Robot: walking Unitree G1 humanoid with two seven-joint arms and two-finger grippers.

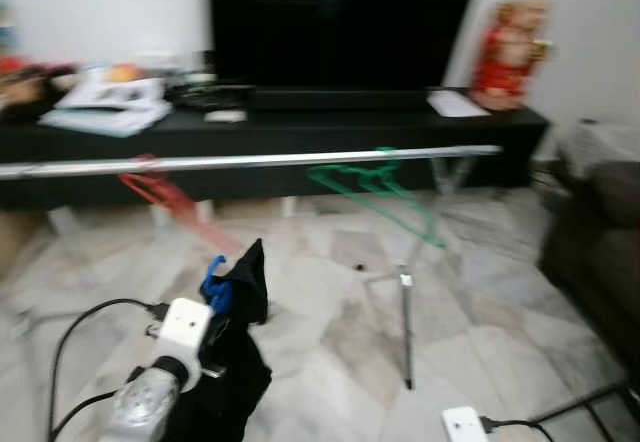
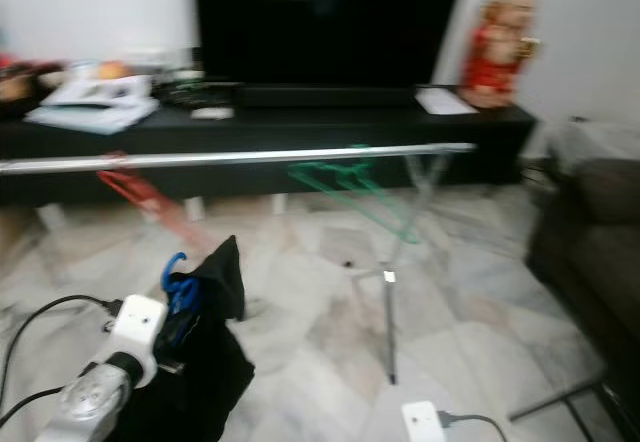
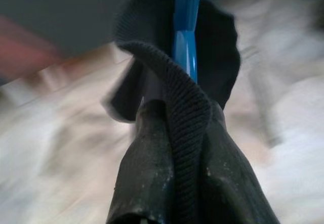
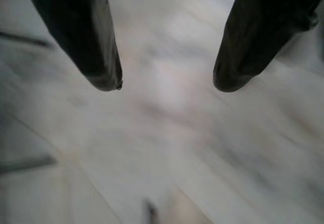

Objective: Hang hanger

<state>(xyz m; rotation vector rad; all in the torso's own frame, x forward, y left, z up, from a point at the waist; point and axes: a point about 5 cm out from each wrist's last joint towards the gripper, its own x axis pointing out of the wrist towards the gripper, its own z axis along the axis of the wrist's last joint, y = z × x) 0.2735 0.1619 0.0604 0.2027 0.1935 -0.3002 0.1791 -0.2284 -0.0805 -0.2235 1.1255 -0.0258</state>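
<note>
Left gripper, at seven o'clock, fingers clamped together on a blue plastic hanger draped in black ribbed cloth; right gripper, fingers spread apart over pale marble floor; beyond, at twelve o'clock, a long silver metal rail carrying a red wire hanger and a green wire hanger; farthest, a low black cabinet.

Even indoor light — all views motion-blurred, soft.
</note>
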